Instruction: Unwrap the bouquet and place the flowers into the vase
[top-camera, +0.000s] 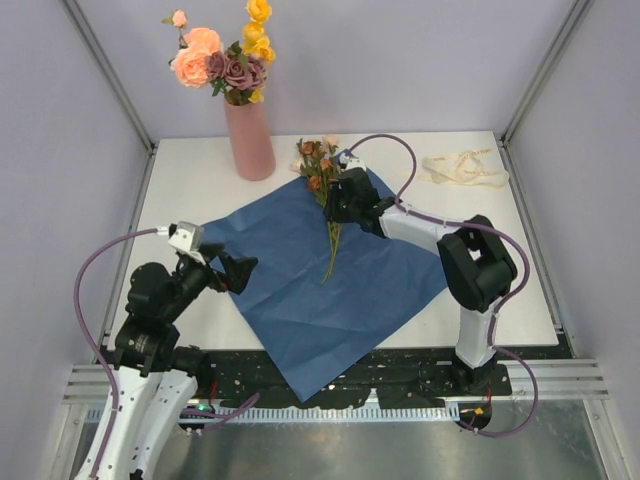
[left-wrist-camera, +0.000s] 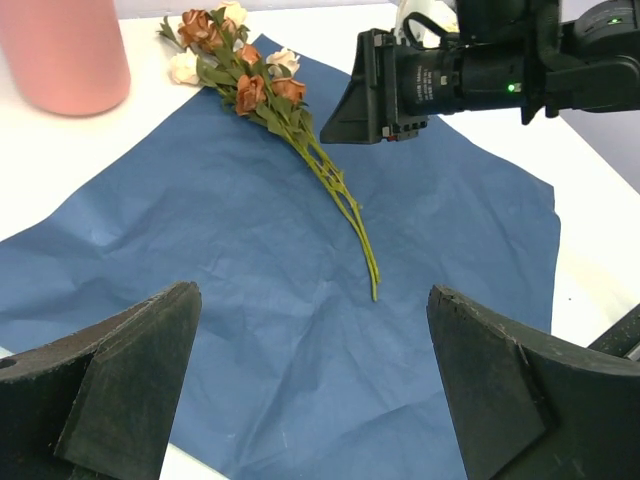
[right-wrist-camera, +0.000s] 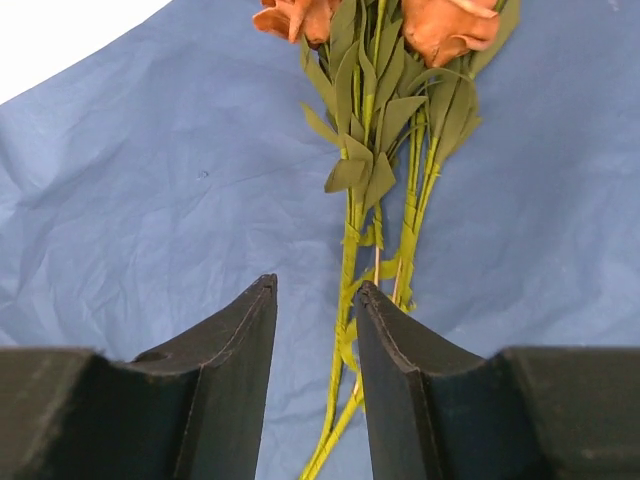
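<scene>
Rust sprigs (top-camera: 318, 168), on blue paper (top-camera: 300, 290) near vase (top-camera: 250, 140): right gripper (right-wrist-camera: 318, 292) narrow about stems, grip unconfirmed; left gripper (left-wrist-camera: 312, 296) wide; I'd pinch mid-stem, sparing paper.

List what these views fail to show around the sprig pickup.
- Right wrist view: the sprig's blooms run off the top edge; right gripper fingers hide some lower stems.
- Top view: that gripper's body covers its fingers and the mid-stems.
- Left wrist view: the vase is cut off by top and left edges.
</scene>
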